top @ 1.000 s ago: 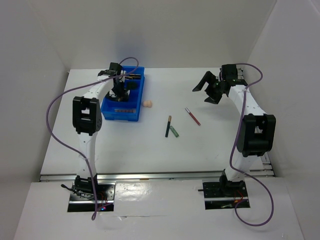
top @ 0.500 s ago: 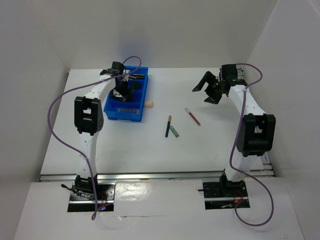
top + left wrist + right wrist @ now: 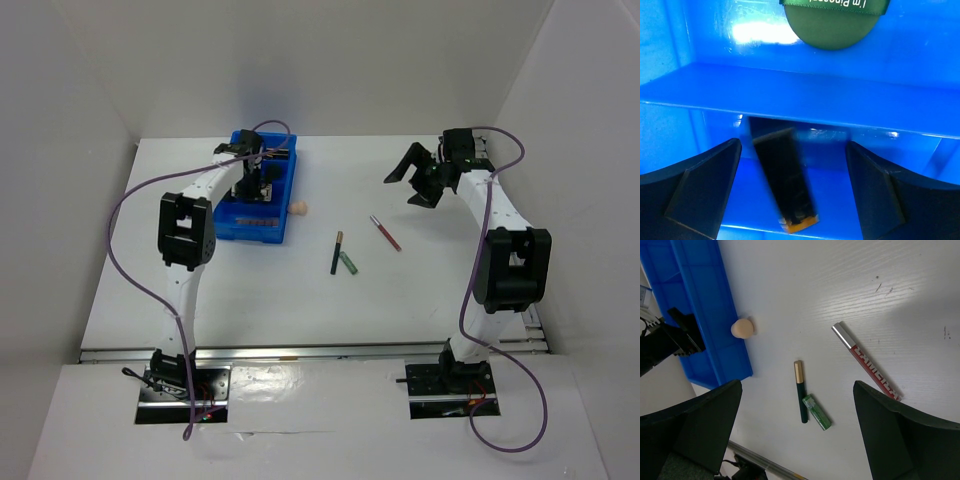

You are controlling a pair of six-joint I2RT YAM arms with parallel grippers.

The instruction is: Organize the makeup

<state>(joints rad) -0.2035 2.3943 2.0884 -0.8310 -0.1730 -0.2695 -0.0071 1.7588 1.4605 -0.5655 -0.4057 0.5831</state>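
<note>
In the left wrist view a black lipstick tube with a gold end (image 3: 785,182) lies blurred in a compartment of the blue tray (image 3: 805,87). My left gripper (image 3: 792,197) is open around the tube and does not touch it. From above, the left gripper (image 3: 256,180) hangs inside the tray (image 3: 228,222). A green round puff (image 3: 832,27) sits in the compartment beyond. On the table lie a beige sponge (image 3: 298,208), a dark gold-capped pencil (image 3: 336,252), a green stick (image 3: 347,262) and a red pencil (image 3: 385,232). My right gripper (image 3: 410,182) is open and empty, high above them.
In the right wrist view the sponge (image 3: 742,328) rests against the tray's long wall (image 3: 722,305). The dark pencil (image 3: 800,392) and green stick (image 3: 817,412) touch; the red pencil (image 3: 867,367) lies apart to their right. White walls close in the table.
My left gripper has moved a little to the right and opened slightly wider. The tray has shifted a little to the right. The right arm has not moved.
</note>
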